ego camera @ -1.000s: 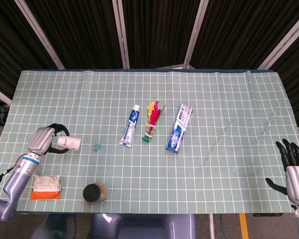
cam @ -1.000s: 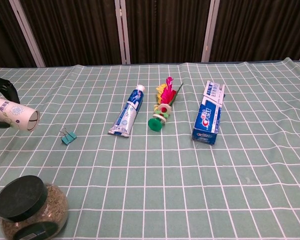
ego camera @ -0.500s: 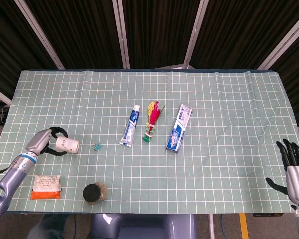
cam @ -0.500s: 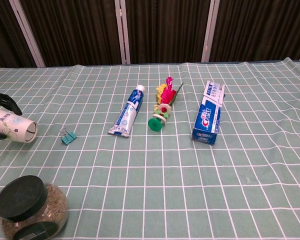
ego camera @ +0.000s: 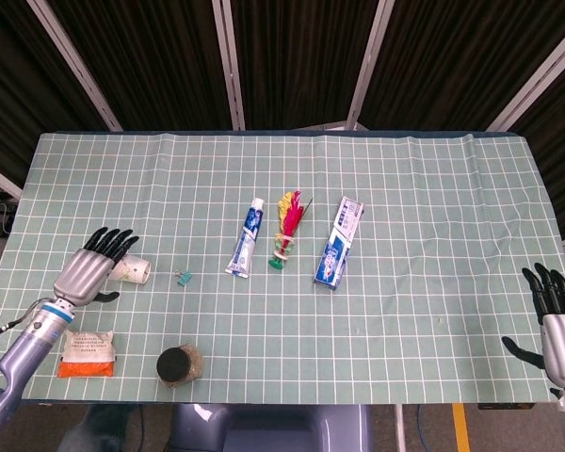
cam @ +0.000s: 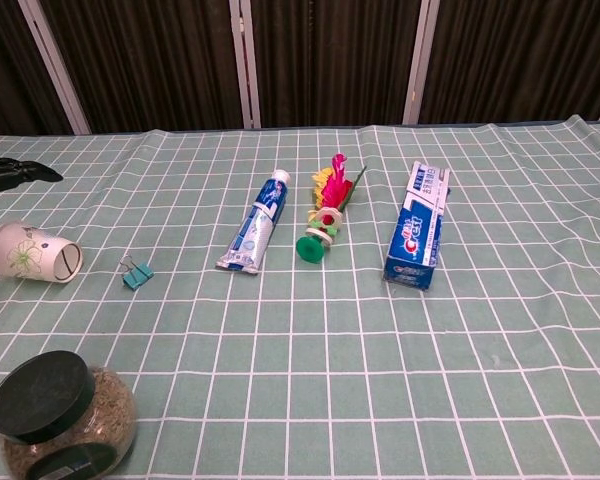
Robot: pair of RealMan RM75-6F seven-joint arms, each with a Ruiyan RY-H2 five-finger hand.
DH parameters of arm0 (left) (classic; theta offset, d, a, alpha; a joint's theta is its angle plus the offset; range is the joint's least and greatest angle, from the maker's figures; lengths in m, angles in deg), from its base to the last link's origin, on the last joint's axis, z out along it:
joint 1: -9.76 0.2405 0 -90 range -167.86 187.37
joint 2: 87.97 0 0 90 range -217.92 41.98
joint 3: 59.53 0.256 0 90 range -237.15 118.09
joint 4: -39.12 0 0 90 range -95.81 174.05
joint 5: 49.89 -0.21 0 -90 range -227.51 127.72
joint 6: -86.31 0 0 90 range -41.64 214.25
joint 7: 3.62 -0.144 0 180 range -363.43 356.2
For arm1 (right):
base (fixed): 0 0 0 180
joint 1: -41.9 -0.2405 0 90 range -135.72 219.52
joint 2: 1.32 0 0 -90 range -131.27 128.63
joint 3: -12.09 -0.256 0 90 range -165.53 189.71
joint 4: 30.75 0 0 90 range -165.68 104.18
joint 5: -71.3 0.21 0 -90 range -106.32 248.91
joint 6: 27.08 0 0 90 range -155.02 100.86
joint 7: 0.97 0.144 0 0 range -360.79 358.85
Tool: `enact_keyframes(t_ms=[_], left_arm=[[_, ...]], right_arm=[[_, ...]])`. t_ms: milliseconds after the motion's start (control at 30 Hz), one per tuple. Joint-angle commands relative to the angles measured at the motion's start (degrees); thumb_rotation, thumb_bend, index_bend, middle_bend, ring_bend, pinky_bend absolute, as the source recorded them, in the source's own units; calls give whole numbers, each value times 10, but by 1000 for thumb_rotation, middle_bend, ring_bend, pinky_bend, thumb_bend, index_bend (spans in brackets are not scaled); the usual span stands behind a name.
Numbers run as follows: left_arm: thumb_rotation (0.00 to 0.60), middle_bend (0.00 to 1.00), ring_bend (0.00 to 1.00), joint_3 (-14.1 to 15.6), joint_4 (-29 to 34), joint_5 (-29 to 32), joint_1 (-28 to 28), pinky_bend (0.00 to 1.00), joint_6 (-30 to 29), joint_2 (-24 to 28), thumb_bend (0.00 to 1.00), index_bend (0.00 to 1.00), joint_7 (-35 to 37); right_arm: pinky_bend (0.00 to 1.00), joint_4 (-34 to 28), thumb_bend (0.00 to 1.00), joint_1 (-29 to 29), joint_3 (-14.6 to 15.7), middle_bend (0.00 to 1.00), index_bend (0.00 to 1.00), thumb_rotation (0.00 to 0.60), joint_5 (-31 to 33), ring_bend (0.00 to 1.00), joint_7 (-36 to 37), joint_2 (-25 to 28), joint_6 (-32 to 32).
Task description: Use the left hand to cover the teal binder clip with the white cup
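The white cup (ego camera: 132, 271) (cam: 34, 255) lies on its side on the table, base facing right toward the teal binder clip (ego camera: 183, 278) (cam: 135, 274), a short gap apart. My left hand (ego camera: 96, 268) hovers over the cup's left end with its fingers spread and nothing in them; in the chest view only its fingertips (cam: 20, 172) show at the left edge, above the cup. My right hand (ego camera: 557, 311) hovers over the table's front right corner, fingers apart and empty.
A dark-lidded jar (ego camera: 178, 364) (cam: 58, 412) stands near the front edge, an orange packet (ego camera: 88, 351) to its left. A toothpaste tube (ego camera: 246, 239), a feathered shuttlecock (ego camera: 285, 231) and a toothpaste box (ego camera: 338, 242) lie mid-table.
My left hand lowered the cup to the table, let go of it and opened, lifting its fingers above it. The cup now lies on its side. The right hand has not moved.
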Motion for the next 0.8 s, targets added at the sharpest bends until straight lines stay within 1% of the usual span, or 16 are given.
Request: enact_keyframes(t_ms=[33, 133, 233, 267, 300, 400, 533, 600, 800], left_arm=[[600, 30, 0, -21, 116, 83, 31, 0, -28, -39, 0, 57, -355], [600, 22, 0, -29, 128, 107, 30, 0, -34, -58, 0, 57, -427], [600, 20, 0, -37, 128, 123, 24, 0, -39, -76, 0, 57, -481], [600, 23, 0, -38, 125, 126, 22, 0, -42, -81, 0, 57, -494], [600, 28, 1, -41, 111, 127, 18, 0, -49, -91, 0, 57, -525], [600, 38, 11, -45, 84, 136, 11, 11, -54, -112, 0, 57, -557], [600, 52, 28, -47, 65, 143, 3, 43, -45, -122, 0, 61, -552], [600, 76, 52, -47, 57, 143, 0, 82, -42, -125, 0, 83, -547], [600, 133, 115, -50, -4, 138, -26, 146, -5, -142, 0, 141, -477]], right_arm=[[0, 0, 0, 1, 0, 0, 0, 600, -1, 0, 3, 1, 1], [0, 1, 0, 1, 0, 0, 0, 600, -2, 0, 4, 2, 2], [0, 1, 0, 2, 0, 0, 0, 600, -1, 0, 5, 3, 2], [0, 2, 0, 2, 1, 0, 0, 600, 0, 0, 5, 3, 2], [0, 2, 0, 1, 1, 0, 0, 600, 1, 0, 6, 3, 0], [0, 3, 0, 0, 1, 0, 0, 600, 3, 0, 3, 3, -3], [0, 2, 0, 0, 0, 0, 0, 600, 3, 0, 0, 2, -3], [0, 2, 0, 0, 0, 0, 0, 600, 4, 0, 0, 1, -4], [0, 3, 0, -2, -1, 0, 0, 600, 9, 0, -3, 0, -7]])
